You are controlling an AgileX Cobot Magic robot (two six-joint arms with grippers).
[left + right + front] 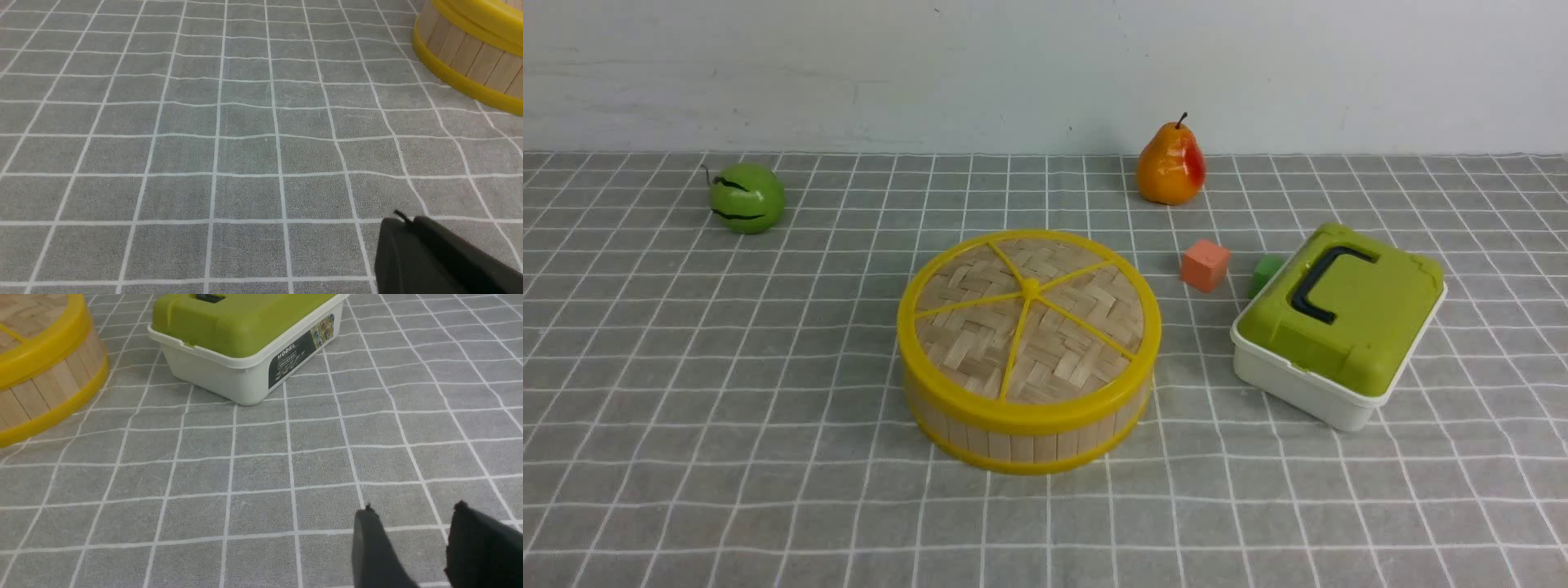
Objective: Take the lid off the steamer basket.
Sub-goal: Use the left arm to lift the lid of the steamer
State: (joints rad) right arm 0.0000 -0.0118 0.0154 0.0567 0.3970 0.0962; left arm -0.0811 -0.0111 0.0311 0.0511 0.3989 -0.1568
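We see the lid [1029,306] seated on the steamer basket [1021,437] mid-surface [686,408], ahead and between our arms. Left fingers [429,261] are clenched, right fingers [374,551] parted, both empty; neither looks clearly nearer.

The steamer basket [1021,437] stands at the centre of the table [727,392], with the lid [1029,314] seated on its top rim. Behind it to the left, well apart, lies a round fruit [746,197], a watermelon. Behind it to the right stands a pear [1170,166], near the table's far edge. The storage box [1307,388] sits to the right of the basket, its cover [1364,327] on top. Between pear and box lie two cubes. The larger cube [1205,265] is on the left, and the smaller cube [1264,273] is at the box's rear corner, partly hidden by it.
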